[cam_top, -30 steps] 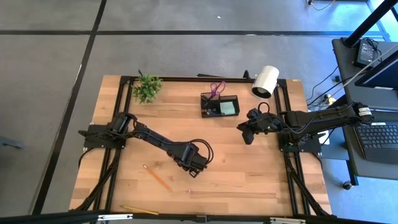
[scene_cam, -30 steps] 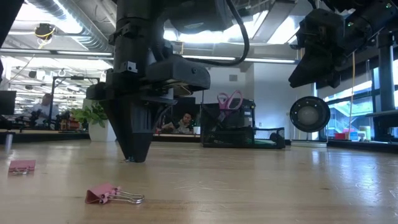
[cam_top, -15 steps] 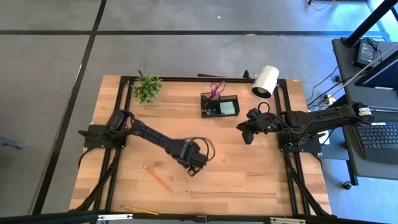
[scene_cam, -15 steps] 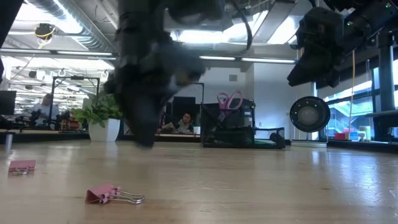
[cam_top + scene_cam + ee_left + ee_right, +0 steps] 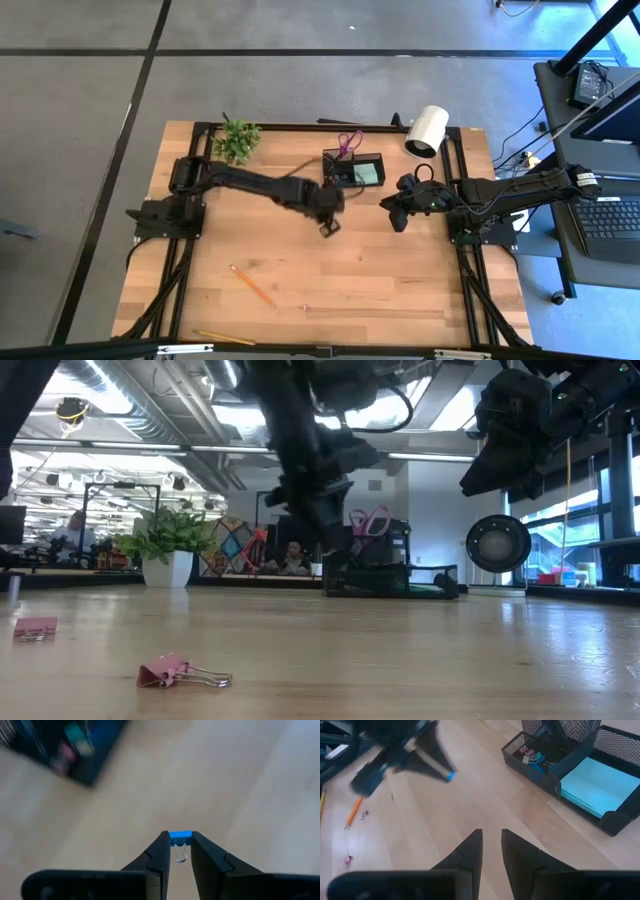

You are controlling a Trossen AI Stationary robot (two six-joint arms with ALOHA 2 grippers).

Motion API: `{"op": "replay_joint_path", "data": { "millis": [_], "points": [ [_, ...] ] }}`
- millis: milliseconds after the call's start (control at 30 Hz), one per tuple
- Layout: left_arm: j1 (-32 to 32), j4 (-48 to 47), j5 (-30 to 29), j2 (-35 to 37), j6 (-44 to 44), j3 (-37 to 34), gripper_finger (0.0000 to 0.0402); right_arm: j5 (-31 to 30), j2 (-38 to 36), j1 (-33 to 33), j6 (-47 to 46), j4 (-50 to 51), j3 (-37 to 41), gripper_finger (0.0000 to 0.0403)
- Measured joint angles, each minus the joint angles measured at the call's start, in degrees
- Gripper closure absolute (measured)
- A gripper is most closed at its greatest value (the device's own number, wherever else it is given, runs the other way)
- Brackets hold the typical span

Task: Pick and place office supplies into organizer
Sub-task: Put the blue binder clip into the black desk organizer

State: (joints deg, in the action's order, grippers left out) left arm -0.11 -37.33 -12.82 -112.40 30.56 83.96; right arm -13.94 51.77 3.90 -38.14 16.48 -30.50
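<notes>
My left gripper (image 5: 328,228) hovers above the table just near of the black mesh organizer (image 5: 353,170), shut on a small blue binder clip (image 5: 180,835); the right wrist view also shows that clip (image 5: 451,776). In the organizer are purple scissors (image 5: 348,142), a light-blue sticky-note pad (image 5: 597,787) and some clips (image 5: 532,756). Two pencils (image 5: 253,286) (image 5: 225,338) lie flat on the wood near the front. My right gripper (image 5: 491,832) waits raised to the right of the organizer, narrowly open, with nothing between its fingers. My left gripper pinches the blue clip's body (image 5: 180,835) between its two fingertips. The clip's wire handles (image 5: 180,856) reach back between the fingers. The fingers slant downward, and the clip is lifted clear of the table.
Two pink binder clips (image 5: 180,672) (image 5: 35,627) lie near the table's front. A potted plant (image 5: 236,140) stands at the far left, and a white cylinder (image 5: 427,130) lies at the far right. Bare wood stretches between the organizer and the pencils.
My left gripper has risen from the table's near middle and swung toward the far edge, up to the organizer, rolling and tipping as it went.
</notes>
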Motion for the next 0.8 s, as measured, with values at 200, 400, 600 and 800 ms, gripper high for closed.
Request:
{"op": "replay_joint_path", "data": {
  "millis": [200,400,600,800],
  "points": [
    [6.7,7.8,-0.2,0.0,-7.8,0.1,0.0341,-0.1,0.0,0.0,2.7,0.0,0.0,0.0327],
    [10.8,12.0,-2.0,-0.9,-14.7,0.1,0.0341,-1.0,0.0,0.0,4.0,0.0,0.0,0.0327],
    [12.5,14.4,-5.2,-1.8,-16.3,0.2,0.0341,-0.8,0.0,0.1,3.8,3.0,0.0,0.0327],
    [12.6,14.3,-7.3,-2.6,-16.5,0.2,0.0341,-0.5,0.0,1.1,0.9,8.8,0.0,0.0327]
  ]
}}
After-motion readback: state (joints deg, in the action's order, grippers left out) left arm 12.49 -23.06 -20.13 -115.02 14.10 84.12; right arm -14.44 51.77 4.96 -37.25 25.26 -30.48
